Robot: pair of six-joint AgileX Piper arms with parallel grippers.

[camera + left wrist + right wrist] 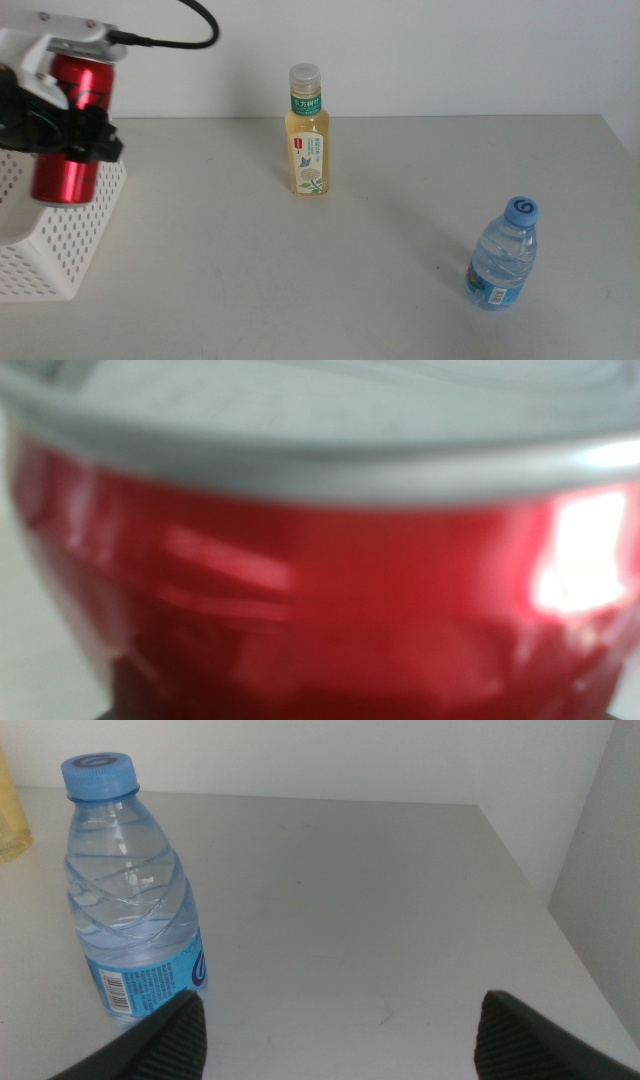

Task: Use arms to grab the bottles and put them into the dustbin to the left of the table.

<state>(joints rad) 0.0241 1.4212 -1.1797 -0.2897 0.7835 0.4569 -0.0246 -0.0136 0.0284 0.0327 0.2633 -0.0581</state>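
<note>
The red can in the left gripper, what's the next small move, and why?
Probably open the left gripper to drop the red can. It is held upright over the white dustbin, its bottom near the rim. The right gripper waits open beside the water bottle.

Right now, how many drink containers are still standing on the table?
2: the tea bottle stands mid-table near the wall, the water bottle near the front right. The red can is off the table, held by the left gripper over the dustbin.
</note>
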